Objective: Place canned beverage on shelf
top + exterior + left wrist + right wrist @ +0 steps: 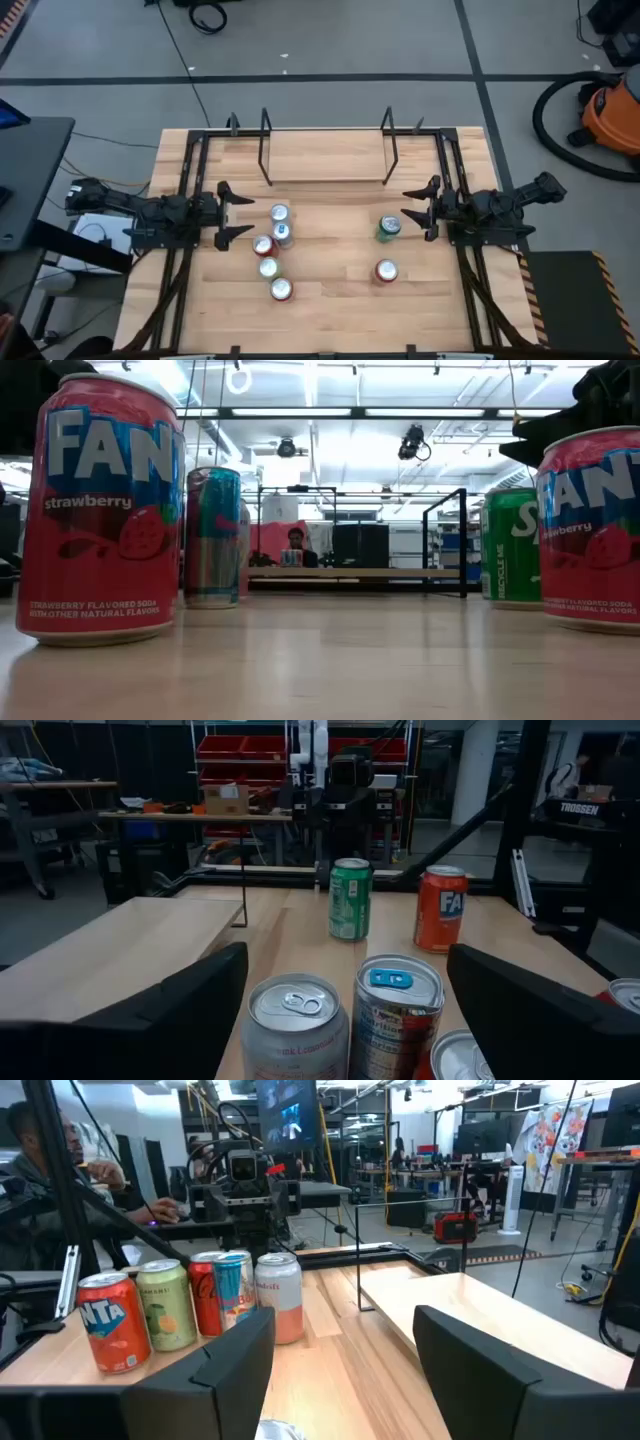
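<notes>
The shelf [328,156] is a light-wood plank with black rod uprights at the table's far middle; it also shows in the low view [360,572]. Several cans stand upright in a cluster left of centre, among them a white can [296,1028] and a blue-tabbed can [398,1012]. My left gripper [237,214] is open well above the table, just short of those two. A green can [388,228] and a red can [385,271] stand at the right. My right gripper [415,210] is open, with the green can close before its near fingertip.
Black frame rails [190,190] run along both table sides under the arms. The wood between the shelf and the cans [330,205] is bare. A person sits at a desk beyond the table [40,1160]. An orange vacuum [610,115] stands on the floor, off the table.
</notes>
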